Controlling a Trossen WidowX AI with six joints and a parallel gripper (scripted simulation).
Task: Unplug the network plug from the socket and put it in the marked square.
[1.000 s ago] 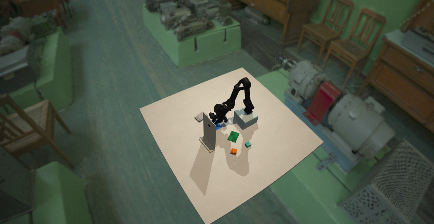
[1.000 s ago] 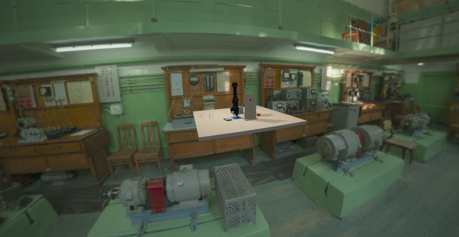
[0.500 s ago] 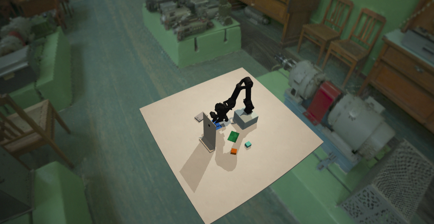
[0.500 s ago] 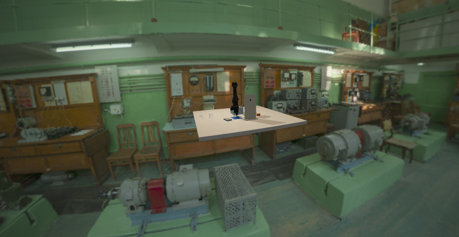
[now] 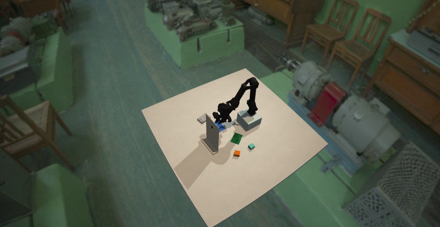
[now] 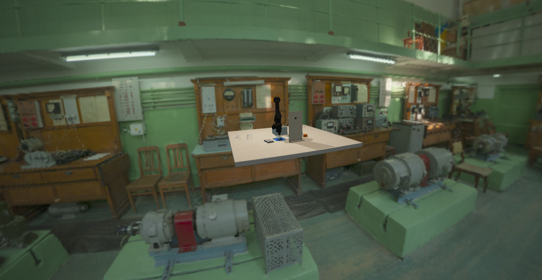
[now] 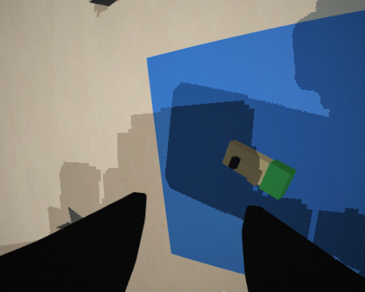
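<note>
The plug [image 7: 259, 167], a tan body with a green end, lies flat on the blue marked square [image 7: 215, 76] [image 5: 220, 126] [image 6: 280, 139], well inside its edges. My gripper [image 7: 195, 212] [image 5: 219, 116] [image 6: 277, 132] is open and hangs a little above the square. Its two black fingers are apart from the plug and hold nothing. The upright grey panel [image 5: 212, 132] [image 6: 295, 126] stands just beside the square on the table [image 5: 184, 117]. Its socket is not visible in these views.
A grey base block [image 5: 249, 120] carries the arm. A green flat patch [image 5: 236, 138], an orange cube [image 5: 237, 153] and a teal cube [image 5: 251, 146] lie in front of it. A small grey plate [image 5: 201, 118] lies behind the panel.
</note>
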